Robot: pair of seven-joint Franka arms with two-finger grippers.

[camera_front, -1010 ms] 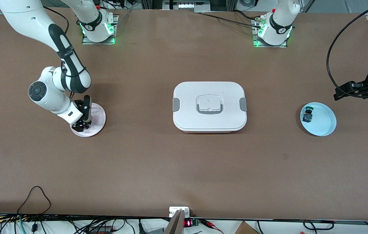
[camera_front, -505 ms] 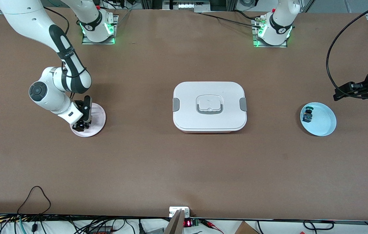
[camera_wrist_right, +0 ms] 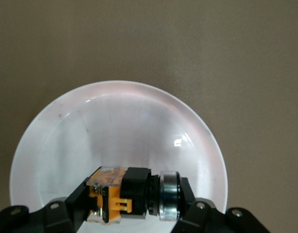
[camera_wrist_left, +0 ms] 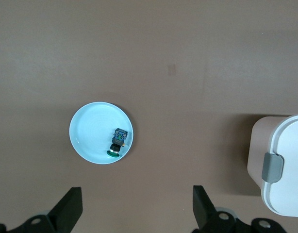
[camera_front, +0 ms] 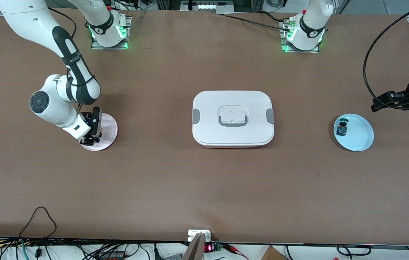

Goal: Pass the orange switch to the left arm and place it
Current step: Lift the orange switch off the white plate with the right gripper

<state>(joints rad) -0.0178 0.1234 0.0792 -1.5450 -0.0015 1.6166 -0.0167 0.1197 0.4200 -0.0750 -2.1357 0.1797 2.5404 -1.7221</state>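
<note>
The orange switch, a black body with an orange and clear end and a metal ring, lies crosswise between the fingers of my right gripper. That gripper is shut on it, low over the pink plate, whose white-pink dish fills the right wrist view. The white box with grey clips sits at the table's middle, well apart from both grippers. My left gripper waits open over the table's edge at the left arm's end, its fingers wide apart with nothing between them.
A light blue plate near the left arm's end holds a small switch with a green cap, also seen in the left wrist view as the green-capped switch on the plate. The box's corner shows there too.
My right gripper has closed on the orange switch over the pink plate and its wrist has shifted slightly. The left arm has stayed put.
</note>
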